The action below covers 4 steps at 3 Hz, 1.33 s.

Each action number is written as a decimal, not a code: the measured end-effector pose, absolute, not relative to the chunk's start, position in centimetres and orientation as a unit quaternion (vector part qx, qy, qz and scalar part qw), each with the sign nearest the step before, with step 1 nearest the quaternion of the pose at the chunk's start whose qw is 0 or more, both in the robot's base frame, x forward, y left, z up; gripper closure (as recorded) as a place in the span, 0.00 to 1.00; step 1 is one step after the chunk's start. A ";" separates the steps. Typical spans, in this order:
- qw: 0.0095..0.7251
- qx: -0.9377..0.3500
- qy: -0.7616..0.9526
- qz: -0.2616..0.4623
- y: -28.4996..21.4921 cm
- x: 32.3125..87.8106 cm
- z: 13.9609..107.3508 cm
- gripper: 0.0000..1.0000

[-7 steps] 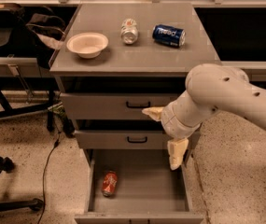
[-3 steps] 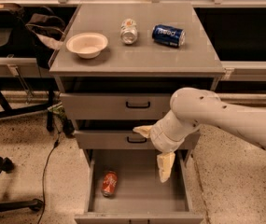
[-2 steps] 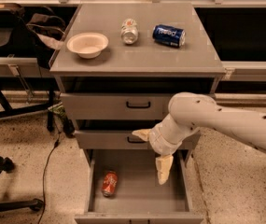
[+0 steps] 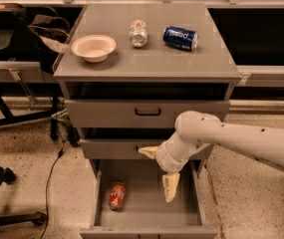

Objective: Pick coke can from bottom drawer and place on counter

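The coke can [image 4: 116,195] lies on its side at the left of the open bottom drawer [image 4: 146,218], red-orange with white markings. My gripper [image 4: 159,176] hangs over the drawer's middle right, to the right of the can and apart from it. Its fingers are spread wide: one finger [image 4: 170,187] points down into the drawer, the other [image 4: 148,152] sticks out left by the middle drawer front. It holds nothing. The counter [image 4: 146,61] is the grey cabinet top above.
On the counter stand a white bowl [image 4: 93,47], a silver-white can [image 4: 138,33] and a blue Pepsi can [image 4: 180,38] on its side. The two upper drawers [image 4: 146,113] are shut. Chairs and a cable [image 4: 47,183] are on the floor at the left.
My gripper and arm have moved left and down, from beside the drawer fronts to over the open bottom drawer. The coke can has not moved.
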State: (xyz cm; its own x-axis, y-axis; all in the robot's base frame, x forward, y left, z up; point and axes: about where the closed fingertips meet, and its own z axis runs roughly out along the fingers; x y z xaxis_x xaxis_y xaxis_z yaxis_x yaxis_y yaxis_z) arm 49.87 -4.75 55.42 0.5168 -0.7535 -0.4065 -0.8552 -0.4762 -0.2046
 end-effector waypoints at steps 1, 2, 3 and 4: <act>0.204 -0.848 0.468 0.141 -4.2 50.1 53.1 0.00; 0.206 -0.844 0.473 0.144 -3.9 50.2 51.2 0.00; 0.201 -0.834 0.497 0.129 -3.8 50.6 49.9 0.00; 0.197 -0.811 0.540 0.112 -3.2 51.6 48.6 0.00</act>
State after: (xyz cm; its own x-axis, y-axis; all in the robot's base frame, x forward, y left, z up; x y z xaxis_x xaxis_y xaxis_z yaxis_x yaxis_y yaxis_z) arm 51.59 -3.23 48.62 0.3924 -0.8310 -0.3943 -0.9193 -0.3395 -0.1992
